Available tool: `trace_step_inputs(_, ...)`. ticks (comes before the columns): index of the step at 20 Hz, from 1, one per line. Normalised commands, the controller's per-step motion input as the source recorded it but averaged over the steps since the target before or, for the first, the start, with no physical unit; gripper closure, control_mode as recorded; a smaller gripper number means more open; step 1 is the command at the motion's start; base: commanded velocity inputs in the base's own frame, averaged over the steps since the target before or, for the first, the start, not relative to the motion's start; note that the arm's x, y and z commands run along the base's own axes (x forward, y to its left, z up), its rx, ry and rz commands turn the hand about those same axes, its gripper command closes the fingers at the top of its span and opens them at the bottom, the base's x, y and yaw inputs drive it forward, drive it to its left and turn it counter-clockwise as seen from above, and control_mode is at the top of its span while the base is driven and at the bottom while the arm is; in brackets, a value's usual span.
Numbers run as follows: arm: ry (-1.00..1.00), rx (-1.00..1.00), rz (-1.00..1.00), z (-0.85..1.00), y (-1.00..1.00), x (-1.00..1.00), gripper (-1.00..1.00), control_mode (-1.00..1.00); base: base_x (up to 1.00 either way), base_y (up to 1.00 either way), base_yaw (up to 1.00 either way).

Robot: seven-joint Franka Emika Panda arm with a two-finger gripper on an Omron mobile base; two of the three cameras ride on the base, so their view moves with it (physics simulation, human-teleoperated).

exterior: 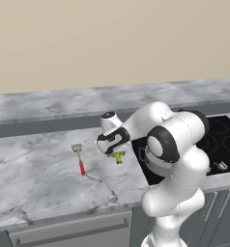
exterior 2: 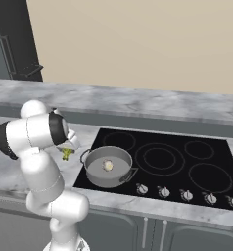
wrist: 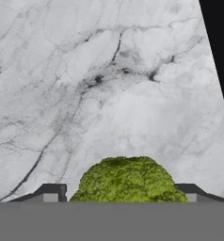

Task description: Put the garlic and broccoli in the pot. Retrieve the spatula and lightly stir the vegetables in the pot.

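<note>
Gripper (wrist: 118, 196) fingers stand either side of the broccoli (wrist: 127, 179); whether they press it, or have it lifted off the marble counter (exterior: 35, 178), I cannot tell. Left of it lies the spatula (exterior: 79, 158). Rightward, the pot (exterior 2: 108, 167) on the stove (exterior 2: 187, 162) holds the garlic (exterior 2: 107, 165).

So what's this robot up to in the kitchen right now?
It is gathering vegetables into a pot on the black cooktop. The garlic already lies inside. The gripper is now over the broccoli, a finger on each side of it, though it isn't clear whether it is gripping it or has it off the marble counter. The red-handled spatula for stirring lies untouched on the counter.
</note>
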Motion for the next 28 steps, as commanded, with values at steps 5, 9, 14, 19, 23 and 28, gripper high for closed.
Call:
trace_step_inputs(5,0.0,0.07,0.0,0.0,-0.1,-0.23,1.0,-1.0,0.0,0.0,0.0)
trace_step_inputs(9,0.0,0.21,0.0,0.69,-0.1,-0.3,1.0,-1.0,0.0,0.0,0.0)
trace_step_inputs(14,0.0,0.15,0.01,0.86,-0.25,-0.46,1.0,-1.0,0.0,0.0,0.0)
trace_step_inputs(19,0.0,0.02,0.0,0.68,-0.5,-0.49,1.0,-1.0,0.0,0.0,0.0)
trace_step_inputs(23,0.0,0.0,0.0,0.41,-0.77,-0.4,1.0,-1.0,0.0,0.0,0.0)
trace_step_inputs(28,0.0,-0.01,-0.01,0.12,-0.83,-0.37,1.0,-1.0,0.0,0.0,0.0)
